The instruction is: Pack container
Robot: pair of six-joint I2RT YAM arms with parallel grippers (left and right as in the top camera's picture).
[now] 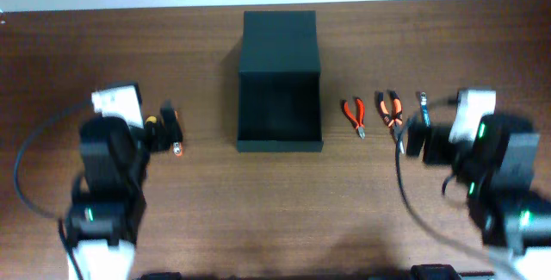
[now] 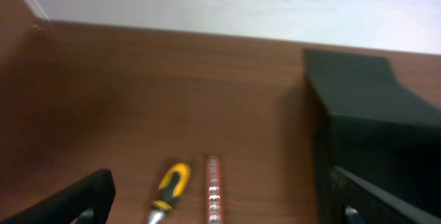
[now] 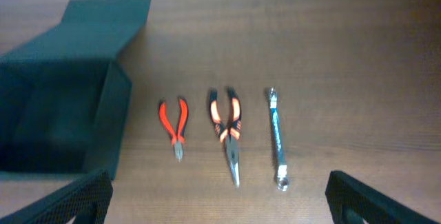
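The container (image 1: 280, 146) is a matte black box standing open at the table's middle, its lid (image 1: 280, 43) laid back flat. It also shows in the left wrist view (image 2: 372, 114) and the right wrist view (image 3: 114, 124). My left gripper (image 1: 164, 129) is open and empty left of the box. Below its fingers (image 2: 220, 210) lie a yellow-handled screwdriver (image 2: 169, 189) and a red bit strip (image 2: 213, 189). My right gripper (image 1: 415, 138) is open and empty right of the box. Ahead of its fingers (image 3: 220, 207) lie small red pliers (image 3: 173, 124), needle-nose pliers (image 3: 227, 131) and a wrench (image 3: 276, 138).
The tools lie straight on the brown wooden table (image 1: 215, 202). The table's far edge meets a pale wall just behind the lid. Cables trail from both arms near the front corners.
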